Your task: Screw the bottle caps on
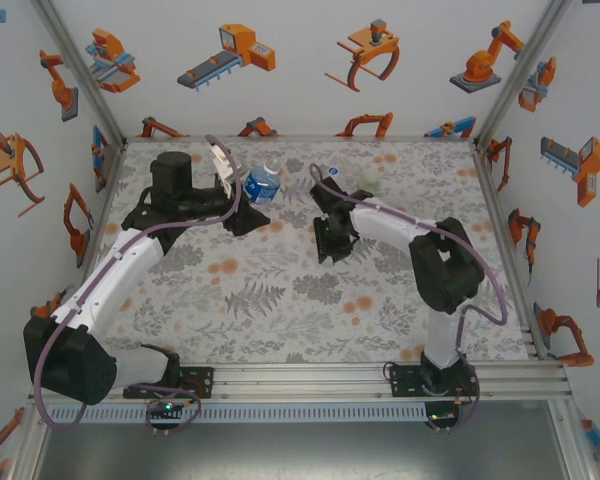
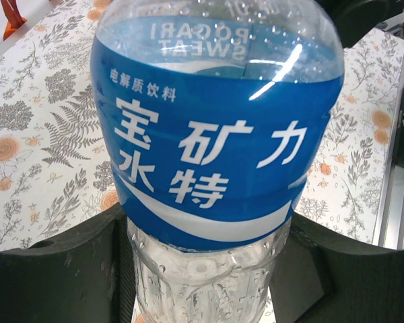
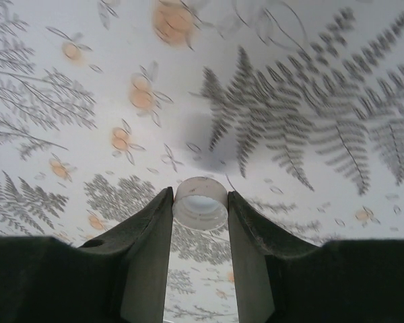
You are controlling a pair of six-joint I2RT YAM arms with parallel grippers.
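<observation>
Firmly, right gripper point(image 3: 200, 196) pinches cap point(image 3: 200, 204) (arm point(image 1: 442, 268) bent)

The left wrist view is brightly lit, the right one dimmer and uneven. Glare is seen on the bottle point(image 2: 283, 67) above the left gripper point(image 2: 205, 229); the cloth point(image 3: 310, 101) beyond the right gripper point(image 3: 200, 202) is blurred.

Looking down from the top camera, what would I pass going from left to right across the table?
First the left arm → bottle → right arm.
</observation>
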